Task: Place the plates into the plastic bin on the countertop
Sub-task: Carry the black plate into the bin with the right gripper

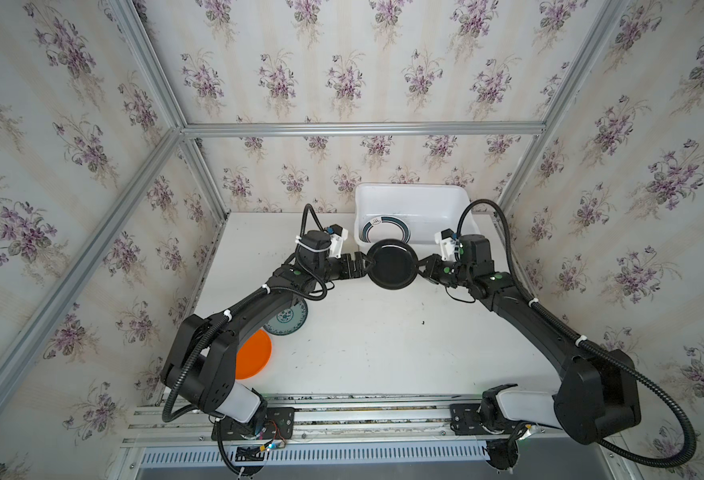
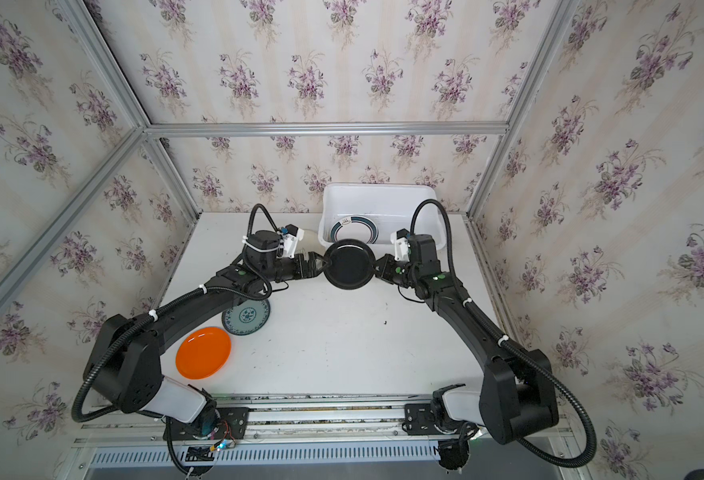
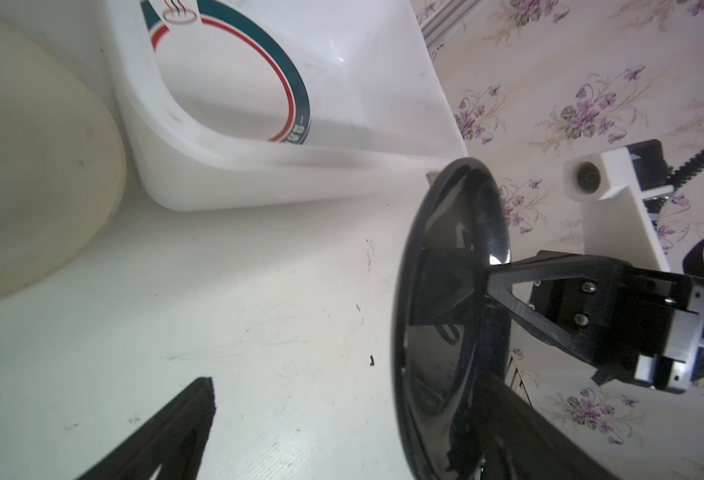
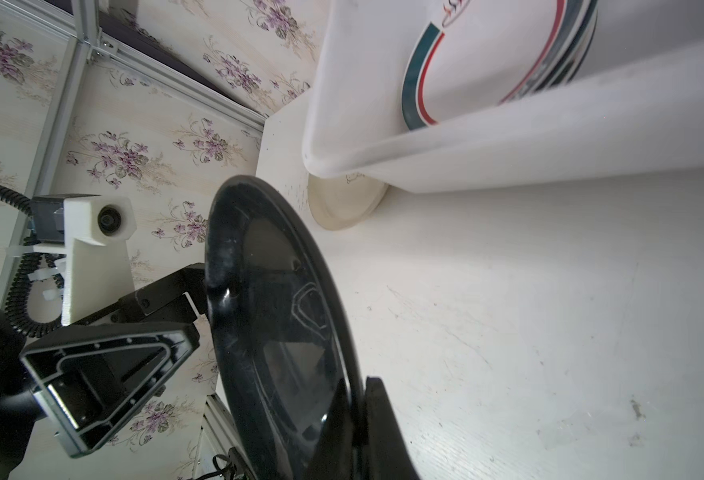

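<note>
**Black plate held before the bin; right gripper clamped, left gripper spread**

In both top views the black plate (image 1: pixel 392 264) hangs at frame centre above the countertop (image 1: pixel 383 345), just below the plastic bin (image 1: pixel 410 185), which sits upper middle. The right gripper (image 1: pixel 418 266) is clamped on the plate's right rim. The left gripper (image 1: pixel 364 262) has its jaws spread wide at the left rim, not pinching. A ringed white plate (image 1: pixel 385 232) lies inside the bin. A teal-patterned plate (image 2: pixel 247 316) and an orange plate (image 2: pixel 203 352) lie on the countertop, lower left. A cream plate (image 3: pixel 42 166) sits just beside the bin's outer wall.
</note>
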Controlling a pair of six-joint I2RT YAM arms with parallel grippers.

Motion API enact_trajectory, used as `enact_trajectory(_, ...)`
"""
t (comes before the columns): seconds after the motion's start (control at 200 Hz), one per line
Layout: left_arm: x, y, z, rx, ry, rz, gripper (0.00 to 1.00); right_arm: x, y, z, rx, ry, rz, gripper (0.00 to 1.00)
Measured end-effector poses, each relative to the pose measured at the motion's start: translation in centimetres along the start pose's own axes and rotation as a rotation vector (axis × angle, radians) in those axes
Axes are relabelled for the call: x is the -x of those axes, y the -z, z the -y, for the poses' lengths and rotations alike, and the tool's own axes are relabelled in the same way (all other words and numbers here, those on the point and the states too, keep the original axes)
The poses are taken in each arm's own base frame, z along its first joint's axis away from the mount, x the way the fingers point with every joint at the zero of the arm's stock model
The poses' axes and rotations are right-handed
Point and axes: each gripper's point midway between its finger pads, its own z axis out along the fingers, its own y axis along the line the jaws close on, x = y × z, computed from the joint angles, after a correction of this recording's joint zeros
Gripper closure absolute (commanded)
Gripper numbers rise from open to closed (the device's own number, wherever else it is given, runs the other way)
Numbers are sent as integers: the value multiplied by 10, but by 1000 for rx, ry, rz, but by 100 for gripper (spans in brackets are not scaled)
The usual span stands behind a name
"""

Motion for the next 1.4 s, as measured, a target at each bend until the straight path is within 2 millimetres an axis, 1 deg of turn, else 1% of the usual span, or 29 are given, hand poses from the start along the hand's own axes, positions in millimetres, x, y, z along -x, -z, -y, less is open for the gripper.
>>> enact_trajectory(0.04,9,2,-3,5,5,17,0,12,1,-4,-1,12,13,100)
enact_trajectory(0.1,22,5,-9,15,12,44,1,30,0,-6,-8,17,31,100)
enact_trajectory(0.18,39,9,-17,22,26,76,1,59,-5,3,-32,4,60,100)
enact_trajectory(0.26,51,13,-23,31,36,102,0,80,-13,14,-51,-18,70,100)
enact_trajectory(0.325,55,16,-26,33,45,112,0,94,-20,23,-80,-33,70,100)
enact_trajectory(0.38,59,20,-30,39,51,121,0,107,-27,27,-98,-26,76,100)
enact_trajectory(0.415,61,22,-31,41,53,128,1,117,-32,30,-114,-17,83,100)
enact_trajectory(0.49,65,27,-32,43,52,141,0,132,-44,39,-147,-1,81,100)
enact_trajectory(0.545,67,29,-34,48,54,149,0,144,-56,49,-178,3,81,100)
enact_trajectory(0.675,69,33,-40,65,59,151,0,159,-83,78,-234,-14,51,100)
enact_trajectory(0.735,70,34,-43,72,58,153,0,164,-96,89,-255,-26,31,100)
enact_trajectory(0.795,70,35,-44,77,59,153,0,169,-107,96,-265,-35,20,100)
enact_trajectory(0.925,69,35,-45,80,57,151,1,169,-123,110,-289,-53,-8,100)
enact_trajectory(1.035,70,36,-46,82,58,152,0,164,-131,124,-323,-70,-33,100)
enact_trajectory(1.199,71,36,-47,85,60,154,0,158,-137,141,-376,-85,-59,100)
enact_trajectory(1.399,68,35,-50,90,67,146,0,151,-148,151,-414,-85,-94,100)
